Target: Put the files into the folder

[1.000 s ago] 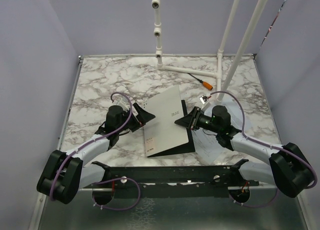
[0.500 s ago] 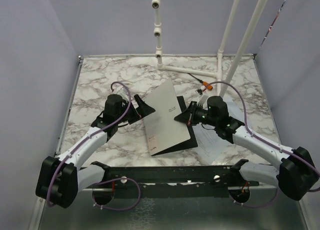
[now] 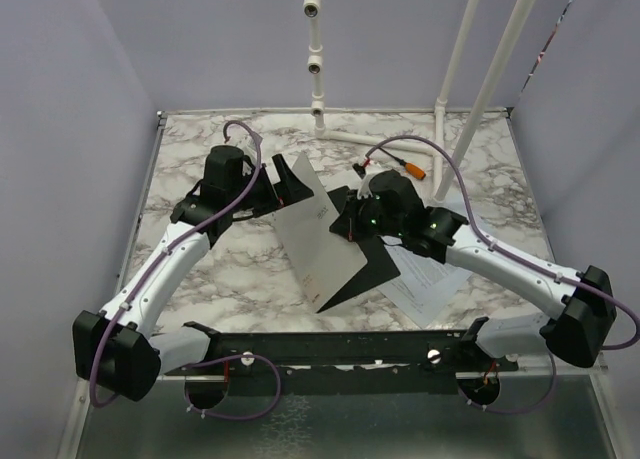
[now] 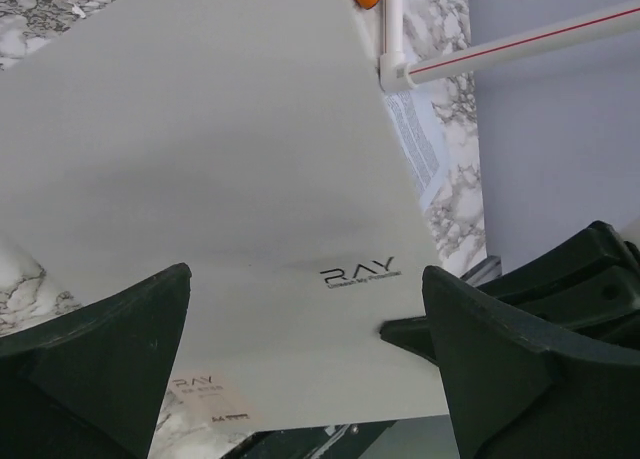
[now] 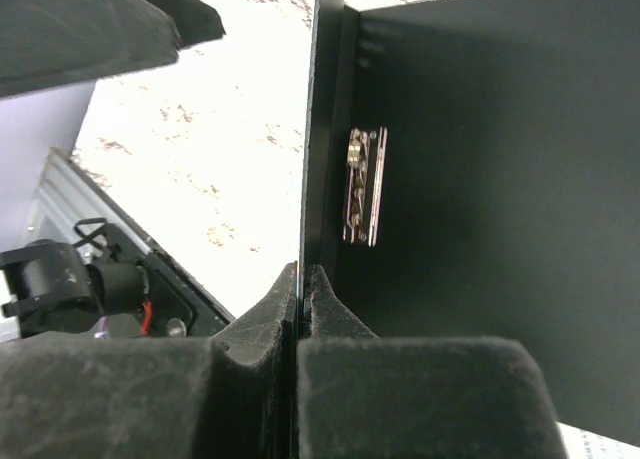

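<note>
A marble-patterned bench is seen from above, with a white pipe frame standing at its far edge. The folder is placed near the middle of the bench and is held open. Its black back panel is laid flat on the bench, pointing toward the near edge. Its grey-beige cover is lifted at a tilt, with the outer face turned toward the left edge. Small dark lettering and a small label are printed on that face.

The files are laid flat on the bench just right of the black panel, toward the near-right corner, and are partly hidden under the right arm. They are well apart from both end effectors.

The right end effector is pressed together on the thin edge of the lifted cover, so the cover is pinched between its fingers, with the black inside on one side of them. The left end effector is spread wide just beside the far corner of the cover, facing its outer face. Whether it touches the cover cannot be told.

A metal clip is fixed to the black inside near the spine. A screwdriver with an orange handle is seen beside the pipe frame.
</note>
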Controlling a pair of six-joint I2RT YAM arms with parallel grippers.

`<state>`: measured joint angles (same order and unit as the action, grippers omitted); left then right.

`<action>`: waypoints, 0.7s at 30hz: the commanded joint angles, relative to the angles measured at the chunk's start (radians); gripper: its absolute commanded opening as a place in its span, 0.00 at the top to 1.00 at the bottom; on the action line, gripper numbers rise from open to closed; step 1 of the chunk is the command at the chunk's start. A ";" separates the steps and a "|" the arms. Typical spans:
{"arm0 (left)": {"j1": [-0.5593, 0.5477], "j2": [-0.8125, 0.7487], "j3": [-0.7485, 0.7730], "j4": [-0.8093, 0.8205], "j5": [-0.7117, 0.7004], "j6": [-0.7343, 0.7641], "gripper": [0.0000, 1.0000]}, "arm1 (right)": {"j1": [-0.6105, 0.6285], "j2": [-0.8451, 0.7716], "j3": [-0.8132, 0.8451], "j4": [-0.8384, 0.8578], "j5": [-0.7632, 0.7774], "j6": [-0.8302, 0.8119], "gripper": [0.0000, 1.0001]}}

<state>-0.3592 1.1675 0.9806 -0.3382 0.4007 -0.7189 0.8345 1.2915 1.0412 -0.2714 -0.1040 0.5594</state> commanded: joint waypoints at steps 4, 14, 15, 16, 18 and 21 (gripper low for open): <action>0.006 0.035 0.159 -0.181 0.019 0.049 0.01 | 0.106 0.078 0.171 -0.209 0.276 -0.066 0.99; 0.006 0.090 0.191 -0.230 0.002 0.063 0.01 | 0.268 0.209 0.345 -0.329 0.555 -0.096 0.99; 0.006 0.095 0.192 -0.231 -0.004 0.064 0.01 | 0.285 0.226 0.362 -0.338 0.584 -0.097 1.00; 0.006 0.098 0.191 -0.231 -0.012 0.064 0.01 | 0.302 0.240 0.379 -0.350 0.608 -0.099 0.99; 0.006 0.103 0.190 -0.232 -0.022 0.067 0.01 | 0.331 0.270 0.415 -0.366 0.645 -0.103 1.00; 0.006 0.107 0.188 -0.237 -0.037 0.078 0.01 | 0.377 0.309 0.449 -0.386 0.702 -0.107 0.99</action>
<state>-0.3592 1.2724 1.1465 -0.5533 0.3958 -0.6682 1.1629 1.5528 1.4357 -0.5880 0.4412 0.4774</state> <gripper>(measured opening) 0.990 0.009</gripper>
